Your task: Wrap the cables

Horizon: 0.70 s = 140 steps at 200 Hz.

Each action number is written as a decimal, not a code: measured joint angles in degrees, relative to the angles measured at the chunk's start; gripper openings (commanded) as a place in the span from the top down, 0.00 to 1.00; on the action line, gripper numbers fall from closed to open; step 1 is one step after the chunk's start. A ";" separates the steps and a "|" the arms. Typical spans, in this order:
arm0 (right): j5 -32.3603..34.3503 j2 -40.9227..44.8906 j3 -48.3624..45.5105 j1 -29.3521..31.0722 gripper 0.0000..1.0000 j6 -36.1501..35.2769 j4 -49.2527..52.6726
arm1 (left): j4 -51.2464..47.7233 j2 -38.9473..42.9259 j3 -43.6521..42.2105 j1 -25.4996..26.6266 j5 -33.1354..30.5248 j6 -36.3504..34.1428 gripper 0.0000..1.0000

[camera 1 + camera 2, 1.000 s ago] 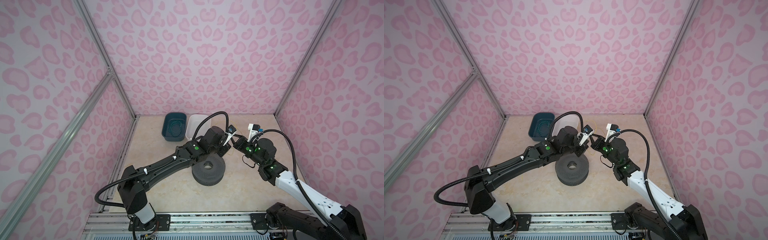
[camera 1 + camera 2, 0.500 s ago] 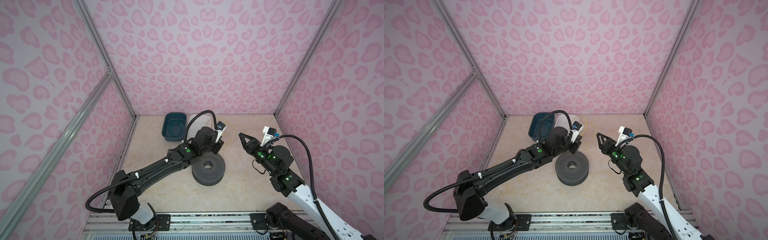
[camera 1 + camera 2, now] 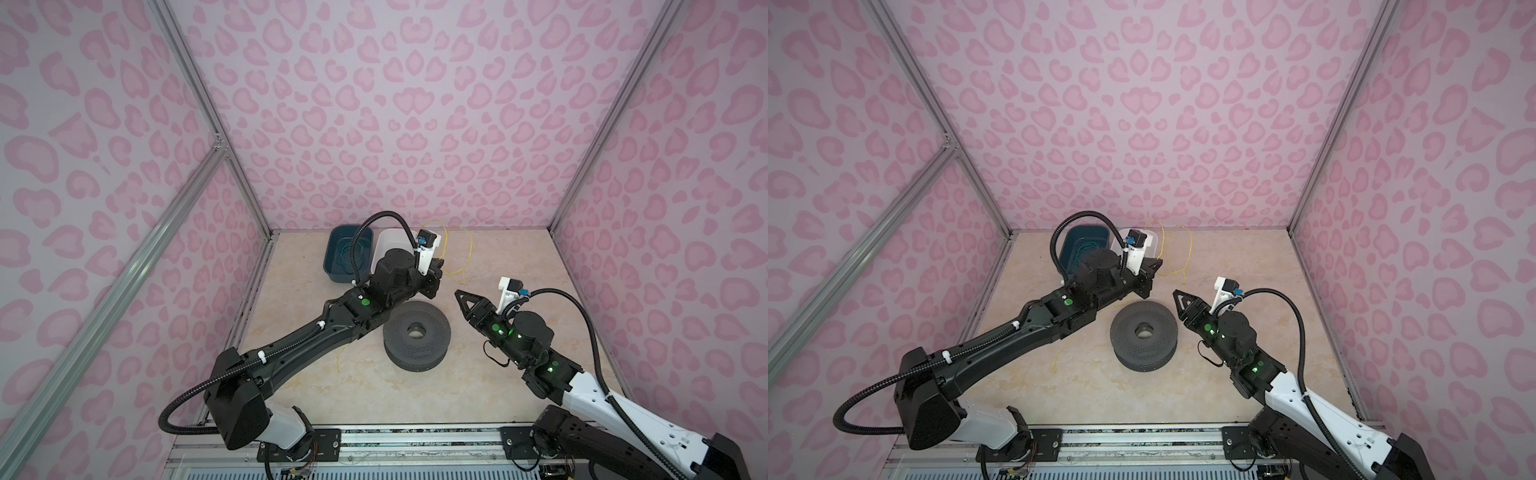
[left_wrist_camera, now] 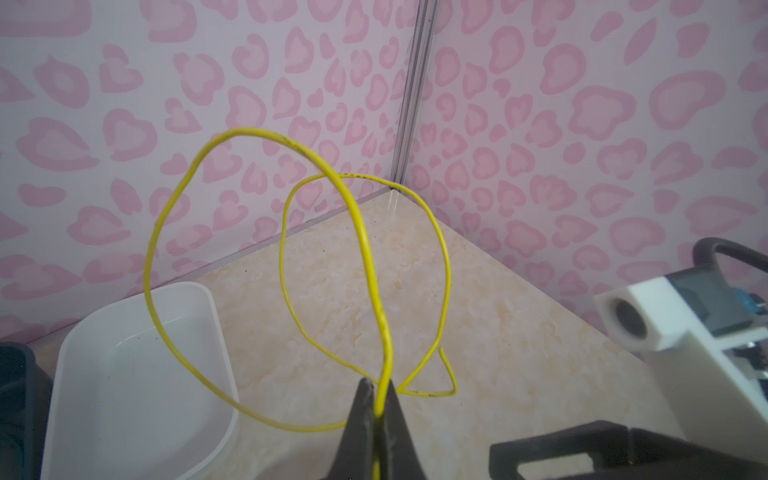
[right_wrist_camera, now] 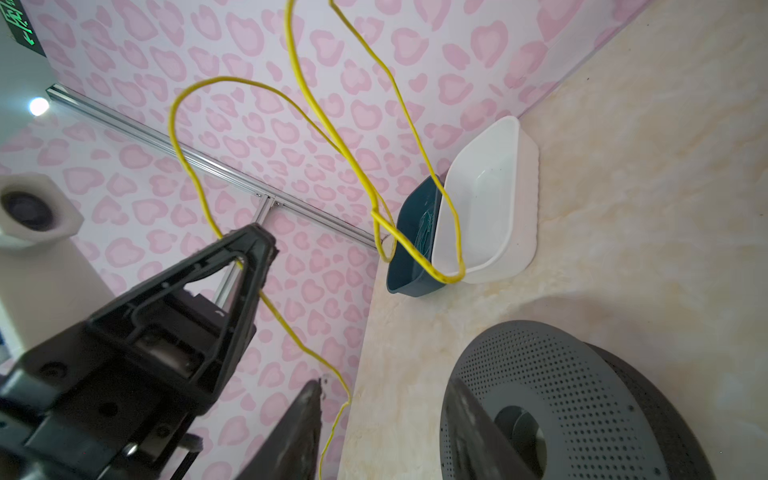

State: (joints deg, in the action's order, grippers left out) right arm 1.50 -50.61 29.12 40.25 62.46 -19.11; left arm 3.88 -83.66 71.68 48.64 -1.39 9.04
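A beige marbled counter [image 3: 498, 374] is enclosed by pink spotted walls [image 3: 395, 104]. At the back, a blue tub [image 3: 336, 257] and a white tub [image 3: 390, 241] are set together. Beside them, the looped cable is pinched in the closed left jaws. A grey spool [image 3: 434, 347] is laid centrally, and the right jaws are parted, empty.

A: What do we log for the cable [image 4: 365, 249]?
B: One thin, bright yellow wire. We see it pinched between the closed fingers of the left gripper [image 4: 376, 388], rising into two loose, crossing loops.
A: Any kinks?
B: One sharp bend at the far loop's foot. In both top views a stretch trails on the floor [image 3: 519, 270].
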 measured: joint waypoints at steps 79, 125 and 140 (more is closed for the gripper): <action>-1.18 -13.77 6.27 0.90 0.84 1.40 -10.16 | 2.27 3.45 -3.15 -0.31 4.20 3.41 0.96; -0.68 -15.74 7.08 0.90 0.70 1.18 -11.43 | 2.36 4.42 -3.69 -0.55 4.96 3.54 0.96; 0.55 -15.69 7.08 0.63 0.70 0.83 -11.41 | 2.49 4.61 -4.09 -0.55 5.44 3.76 0.96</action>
State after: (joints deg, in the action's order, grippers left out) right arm 2.04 -66.30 36.21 40.88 63.29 -30.52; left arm 6.37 -79.05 67.59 48.10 4.05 12.80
